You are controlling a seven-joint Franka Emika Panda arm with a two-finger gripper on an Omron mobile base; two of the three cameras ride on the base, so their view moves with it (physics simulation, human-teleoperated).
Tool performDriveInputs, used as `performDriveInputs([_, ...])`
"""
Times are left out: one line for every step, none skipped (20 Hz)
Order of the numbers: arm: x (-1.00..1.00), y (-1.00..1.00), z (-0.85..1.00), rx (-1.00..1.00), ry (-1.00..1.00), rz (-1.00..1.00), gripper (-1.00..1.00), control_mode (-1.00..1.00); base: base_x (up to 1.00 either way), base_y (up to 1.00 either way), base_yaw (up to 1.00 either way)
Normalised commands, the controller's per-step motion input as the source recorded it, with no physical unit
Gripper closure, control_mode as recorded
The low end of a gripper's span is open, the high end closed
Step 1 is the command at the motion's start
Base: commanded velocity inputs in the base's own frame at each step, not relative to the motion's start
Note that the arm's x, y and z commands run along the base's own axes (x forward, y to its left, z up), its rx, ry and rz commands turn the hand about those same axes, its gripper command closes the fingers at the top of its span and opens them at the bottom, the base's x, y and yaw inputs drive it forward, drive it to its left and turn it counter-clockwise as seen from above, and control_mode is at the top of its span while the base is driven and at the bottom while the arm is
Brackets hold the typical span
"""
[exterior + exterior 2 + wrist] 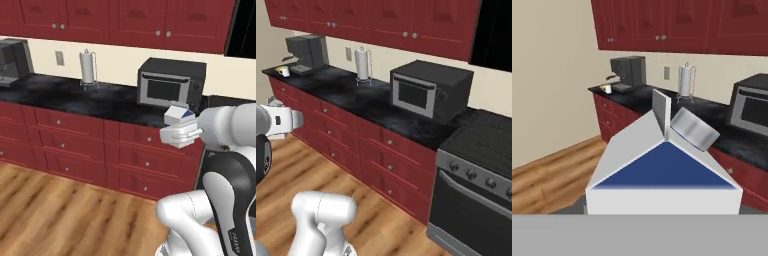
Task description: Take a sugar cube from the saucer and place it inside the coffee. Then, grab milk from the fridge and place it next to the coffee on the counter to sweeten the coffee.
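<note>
White milk (662, 170) hides fingers, probably clamped on it; coffee (284, 71) tiny, distant.

A home kitchen: red cabinets (381, 145), black counter (371, 105), microwave (428, 90), stove (476, 175).

No readable text anywhere. Arm (235, 200) has a small dark marking low on its black link, too blurred to make out. Milk (662, 170): plain white w/ blue panel, no brand or label. Microwave (431, 90) front and coffee machine (308, 51): no legible signs or nos.
</note>
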Motion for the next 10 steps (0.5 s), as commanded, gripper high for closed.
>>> performDriveInputs([0.00, 0.00, 0.00, 0.00, 0.00, 0.00, 1.00, 1.00, 1.00, 1.00, -0.21])
performDriveInputs([0.00, 0.00, 0.00, 0.00, 0.00, 0.00, 1.00, 1.00, 1.00, 1.00, -0.22])
performDriveInputs([0.00, 0.00, 0.00, 0.00, 0.00, 0.00, 1.00, 1.00, 1.00, 1.00, -0.22])
performDriveInputs([0.00, 0.00, 0.00, 0.00, 0.00, 0.00, 1.00, 1.00, 1.00, 1.00, -0.21])
performDriveInputs([0.00, 0.00, 0.00, 0.00, 0.00, 0.00, 1.00, 1.00, 1.00, 1.00, -0.21])
performDriveInputs([0.00, 0.00, 0.00, 0.00, 0.00, 0.00, 1.00, 1.00, 0.94, 1.00, -0.23])
performDriveInputs([0.00, 0.00, 0.00, 0.00, 0.00, 0.00, 1.00, 1.00, 0.94, 1.00, -0.23])
performDriveInputs([0.00, 0.00, 0.00, 0.00, 0.00, 0.00, 1.00, 1.00, 0.91, 1.00, -0.21])
performDriveInputs([0.00, 0.00, 0.00, 0.00, 0.00, 0.00, 1.00, 1.00, 0.92, 1.00, -0.22])
performDriveInputs([0.00, 0.00, 0.00, 0.00, 0.00, 0.00, 1.00, 1.00, 0.88, 1.00, -0.23])
